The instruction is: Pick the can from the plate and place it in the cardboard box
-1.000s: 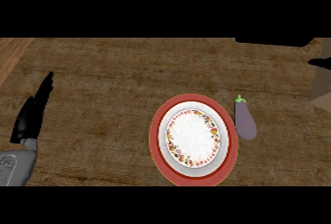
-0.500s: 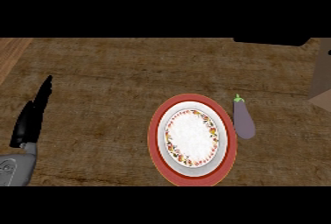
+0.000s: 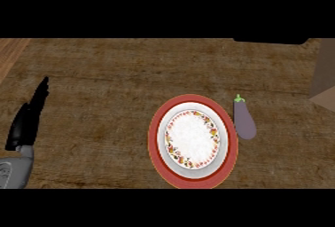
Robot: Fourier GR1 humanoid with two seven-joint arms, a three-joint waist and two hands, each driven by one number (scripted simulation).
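One red-rimmed plate (image 3: 193, 141) is sitting on the counter (image 3: 118, 80), one eggplant (image 3: 244, 119) just beside it. One left hand (image 3: 27, 119) is resting at left, fingers straight. The can isn't showing; cardboard box (image 3: 324, 73) at right edge.

A red-rimmed plate (image 3: 193, 141) lay on the brown counter (image 3: 118, 71) with an eggplant (image 3: 244, 120) just beside its right edge, while the left hand (image 3: 27, 119) rested open at the left edge.
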